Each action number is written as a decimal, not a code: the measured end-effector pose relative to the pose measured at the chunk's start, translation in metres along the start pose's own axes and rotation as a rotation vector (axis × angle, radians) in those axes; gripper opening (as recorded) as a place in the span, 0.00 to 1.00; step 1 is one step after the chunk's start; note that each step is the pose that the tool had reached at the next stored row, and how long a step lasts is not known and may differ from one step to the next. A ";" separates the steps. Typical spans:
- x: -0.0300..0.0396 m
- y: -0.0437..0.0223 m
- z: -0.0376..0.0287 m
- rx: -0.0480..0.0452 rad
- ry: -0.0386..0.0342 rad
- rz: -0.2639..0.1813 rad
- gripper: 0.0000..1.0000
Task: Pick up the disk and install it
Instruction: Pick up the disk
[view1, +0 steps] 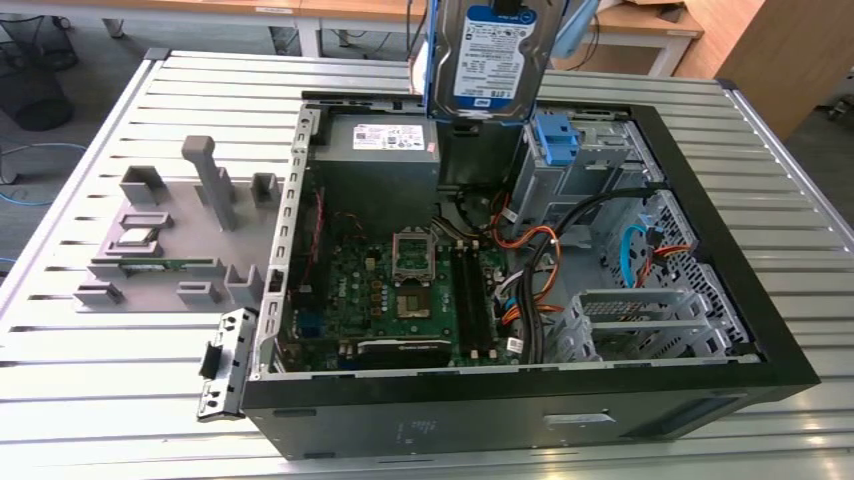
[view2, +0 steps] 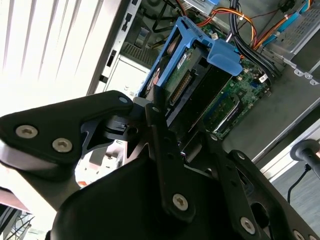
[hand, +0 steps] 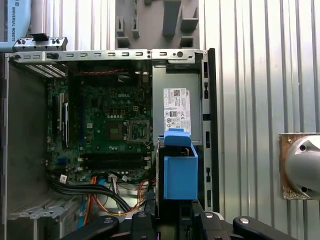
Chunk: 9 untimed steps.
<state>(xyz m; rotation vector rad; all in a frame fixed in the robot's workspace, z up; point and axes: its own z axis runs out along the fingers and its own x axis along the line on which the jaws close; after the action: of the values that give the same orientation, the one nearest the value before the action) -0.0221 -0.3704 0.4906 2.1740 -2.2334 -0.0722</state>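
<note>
Gripper (view2: 150, 109) clamps the disk (view1: 487, 60) above the case (view1: 534, 402).

The tool (view2: 156, 109) grips the disk (view2: 186, 75) at one end, blue rails along its sides, above an open computer case (view2: 295, 100) with a green circuit board (view2: 242, 95) and cables (view2: 245, 32).

Pincer (view2: 145, 107) seemingly closed, high up.

disk (view1: 486, 58) silver, blue-framed; motherboard (view1: 358, 292) green; case (view1: 534, 402) black
</note>
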 end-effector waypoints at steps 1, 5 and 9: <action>0.0005 -0.0017 -0.0001 0.0001 0.0011 0.001 0.35; 0.0012 -0.0047 -0.0002 0.0001 0.0015 0.002 0.35; 0.0013 -0.0062 -0.0003 0.0001 0.0017 0.002 0.35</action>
<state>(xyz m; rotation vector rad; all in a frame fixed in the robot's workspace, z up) -0.0159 -0.3719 0.4906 2.1706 -2.2351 -0.0701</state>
